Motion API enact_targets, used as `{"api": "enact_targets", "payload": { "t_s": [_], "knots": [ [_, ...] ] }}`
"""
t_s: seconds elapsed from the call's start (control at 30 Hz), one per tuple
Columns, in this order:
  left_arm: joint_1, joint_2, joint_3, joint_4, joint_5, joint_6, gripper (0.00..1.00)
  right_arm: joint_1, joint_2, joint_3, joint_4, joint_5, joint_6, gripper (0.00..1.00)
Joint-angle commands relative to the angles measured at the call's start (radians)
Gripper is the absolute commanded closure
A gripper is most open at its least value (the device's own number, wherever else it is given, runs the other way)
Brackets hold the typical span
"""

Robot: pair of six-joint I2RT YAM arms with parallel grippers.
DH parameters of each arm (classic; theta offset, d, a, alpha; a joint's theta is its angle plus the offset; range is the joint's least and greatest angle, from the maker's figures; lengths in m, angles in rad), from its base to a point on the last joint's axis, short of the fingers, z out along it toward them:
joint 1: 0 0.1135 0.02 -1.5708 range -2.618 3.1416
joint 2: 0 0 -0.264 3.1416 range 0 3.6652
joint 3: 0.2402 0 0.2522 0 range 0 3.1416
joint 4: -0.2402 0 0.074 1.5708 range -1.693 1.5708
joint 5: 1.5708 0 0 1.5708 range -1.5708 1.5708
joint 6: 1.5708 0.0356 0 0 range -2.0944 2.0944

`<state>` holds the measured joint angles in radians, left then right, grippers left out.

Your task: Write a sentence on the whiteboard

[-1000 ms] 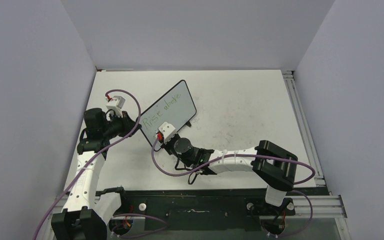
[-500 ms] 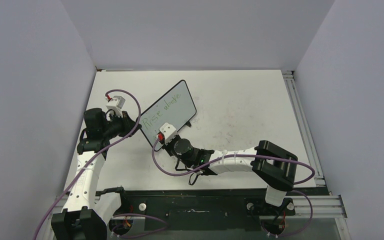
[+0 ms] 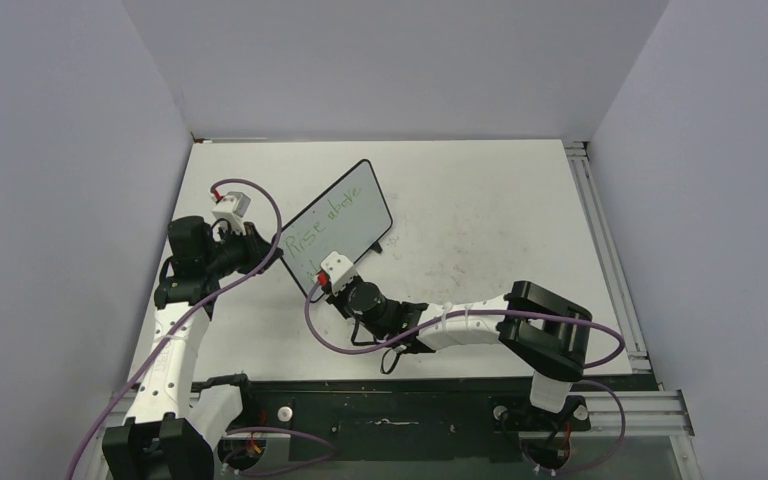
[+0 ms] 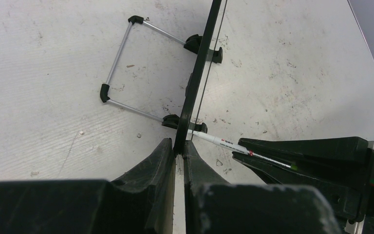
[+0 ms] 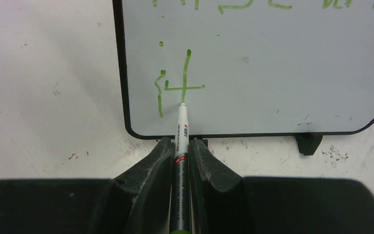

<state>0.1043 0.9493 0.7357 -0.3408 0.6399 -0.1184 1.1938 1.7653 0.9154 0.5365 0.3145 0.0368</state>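
The whiteboard [image 3: 345, 205] stands tilted on the table left of centre, propped upright. My left gripper [image 4: 179, 146] is shut on its near edge [image 4: 199, 73], seen edge-on in the left wrist view. Green lettering of the sentence [image 3: 332, 222] runs across the board. A second line reading "it" [image 5: 175, 87] sits below it. My right gripper [image 5: 181, 144] is shut on a white marker [image 5: 181, 127]. The marker's tip touches the board at the foot of the "t". In the left wrist view the marker [image 4: 224, 143] reaches the board's face from the right.
A wire stand [image 4: 121, 63] props the board from behind. Black feet [image 5: 308, 142] rest on the scuffed tabletop [image 3: 480, 230]. An aluminium rail [image 3: 600, 230] runs along the table's right side. Grey walls close in left, back and right.
My right gripper with the marker has shifted slightly down the board toward the table's near edge. The left arm and the board have not moved.
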Motion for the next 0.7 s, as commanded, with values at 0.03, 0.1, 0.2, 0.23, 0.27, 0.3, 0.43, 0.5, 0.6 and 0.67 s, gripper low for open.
{"api": "enact_targets", "payload": {
  "t_s": [0.03,0.1,0.2,0.23,0.27,0.3,0.43,0.5,0.6,0.67],
  "knots": [
    [-0.004,-0.011,0.040,0.030,0.032,-0.010,1.00,0.006,0.026,-0.001,0.032,0.017,0.014,0.95],
    [-0.004,-0.011,0.040,0.029,0.032,-0.010,1.00,0.004,0.031,0.000,0.033,0.024,0.014,0.95],
    [-0.004,-0.011,0.040,0.028,0.031,-0.010,1.00,0.004,0.035,0.002,0.036,0.031,0.017,0.95],
    [-0.004,-0.011,0.039,0.029,0.030,-0.010,1.00,0.003,0.037,0.003,0.036,0.032,0.018,0.95],
    [-0.004,-0.011,0.039,0.029,0.032,-0.010,1.00,0.003,0.040,0.003,0.037,0.033,0.018,0.95],
    [-0.005,-0.012,0.040,0.029,0.031,-0.010,1.00,0.002,0.041,0.006,0.037,0.032,0.018,0.95],
    [-0.004,-0.012,0.039,0.028,0.031,-0.010,1.00,0.000,0.046,0.008,0.045,0.035,0.018,0.95],
    [-0.004,-0.012,0.040,0.028,0.031,-0.010,1.00,-0.002,0.046,0.008,0.049,0.038,0.018,0.95],
    [-0.004,-0.012,0.040,0.029,0.029,-0.010,1.00,-0.005,0.045,0.007,0.054,0.046,0.021,0.95],
    [-0.004,-0.012,0.040,0.029,0.029,-0.010,1.00,-0.006,0.042,0.008,0.057,0.052,0.021,0.95]
  ]
}}
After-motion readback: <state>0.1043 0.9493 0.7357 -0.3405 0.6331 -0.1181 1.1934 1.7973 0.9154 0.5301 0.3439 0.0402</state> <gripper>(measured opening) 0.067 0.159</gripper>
